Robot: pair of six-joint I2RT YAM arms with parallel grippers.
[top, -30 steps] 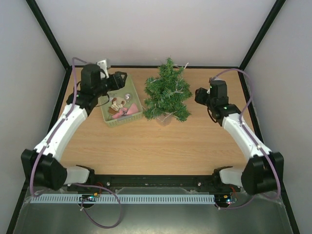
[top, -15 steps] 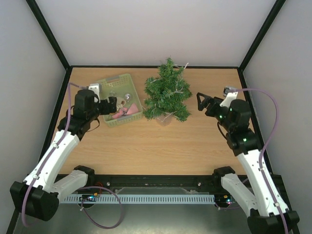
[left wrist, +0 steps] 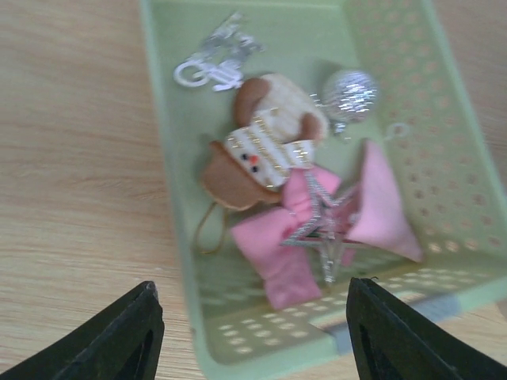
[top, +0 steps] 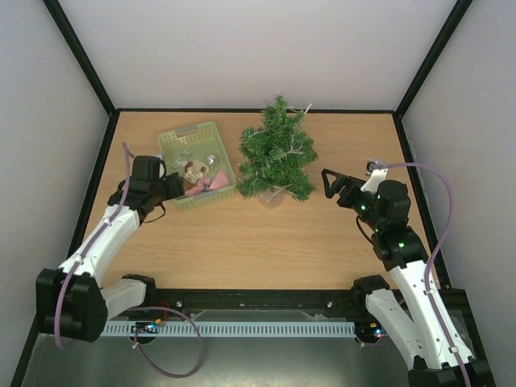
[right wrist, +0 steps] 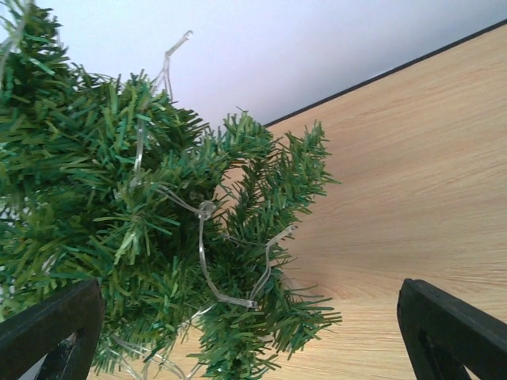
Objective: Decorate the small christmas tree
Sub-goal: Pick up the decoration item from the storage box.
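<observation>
The small christmas tree (top: pixel 276 153) stands at the middle back of the table, bushy and dark green, with a clear light string (right wrist: pixel 202 245) wound through its branches (right wrist: pixel 135 222). A pale green basket (top: pixel 190 130) to its left holds a pink bow (left wrist: pixel 301 237), a silver star (left wrist: pixel 323 231), a brown figure (left wrist: pixel 257 150), a silver ball (left wrist: pixel 349 93) and a silver trinket (left wrist: pixel 212 65). My left gripper (top: pixel 175 188) is open, low over the basket's near left corner (left wrist: pixel 168 158), holding nothing. My right gripper (top: pixel 329 184) is open, facing the tree from its right, a short way off.
The wooden table (top: pixel 242 242) is walled in by pale panels with black frame posts at the back and sides. A black rail (top: pixel 258 300) and both arm bases run along the near edge.
My left arm drew back from the basket's far left side to its near left corner. My right arm pulled back toward the near edge and now faces the tree.
</observation>
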